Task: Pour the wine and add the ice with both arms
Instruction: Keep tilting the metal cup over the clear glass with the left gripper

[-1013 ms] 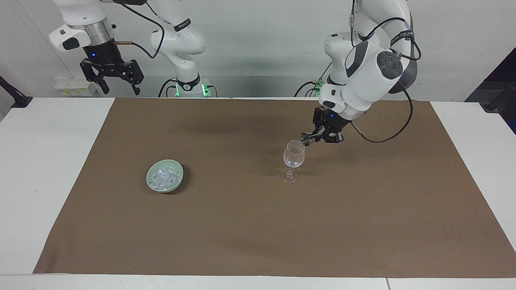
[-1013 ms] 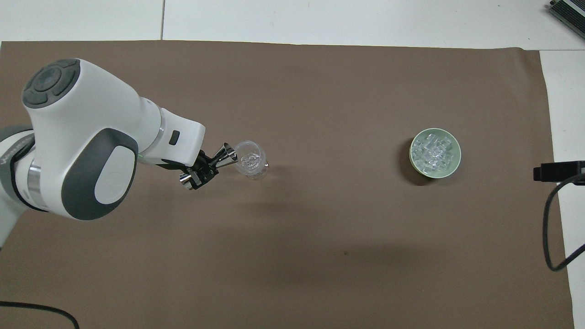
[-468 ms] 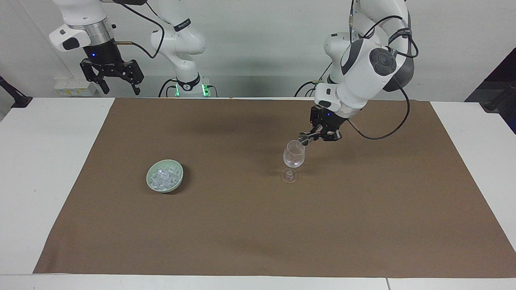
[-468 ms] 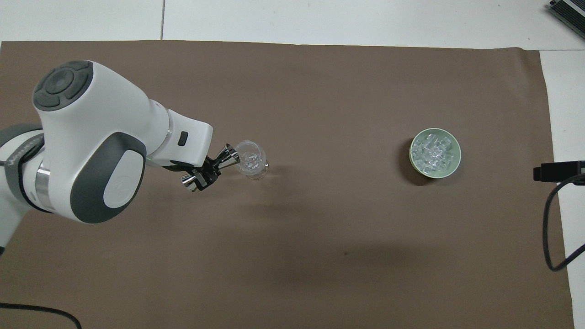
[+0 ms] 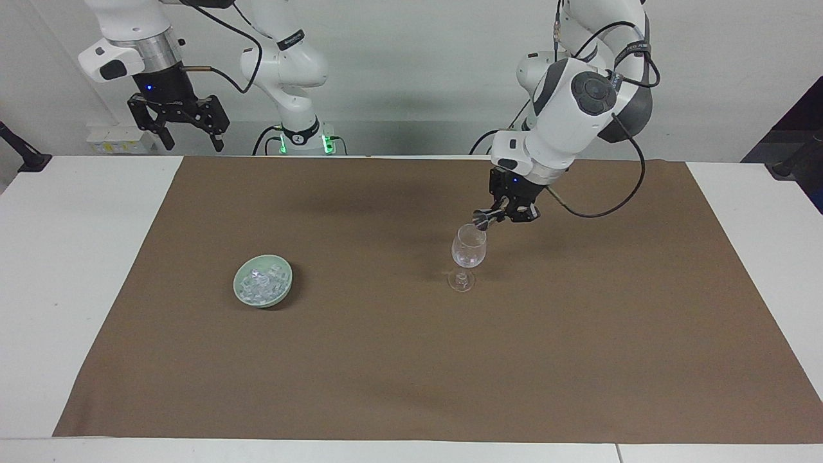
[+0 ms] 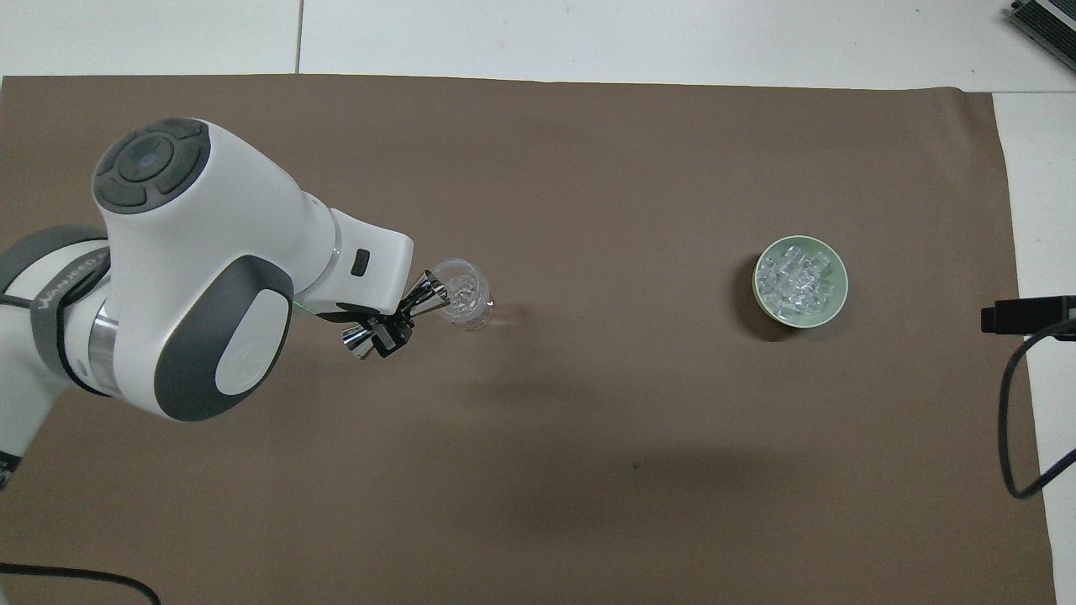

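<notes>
The ice (image 5: 262,286) sits heaped in a green bowl (image 6: 834,308) on the brown mat (image 5: 411,360), toward my right arm's end of the table, well apart from the wine glass (image 5: 468,248) standing upright mid-mat. My left gripper (image 5: 500,215) pinches a metal jigger (image 6: 402,307), tilted with 1 cone at the glass's rim. My right gripper (image 5: 191,139) waits aloft at the table's robot edge, fingers spread, holding nothing.

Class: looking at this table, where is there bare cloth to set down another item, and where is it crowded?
Bare brown cloth lies between the green bowl of ice and the wine glass, and along the edge farthest from the robots. It is crowded only at the glass, where the left gripper tips a metal jigger.
</notes>
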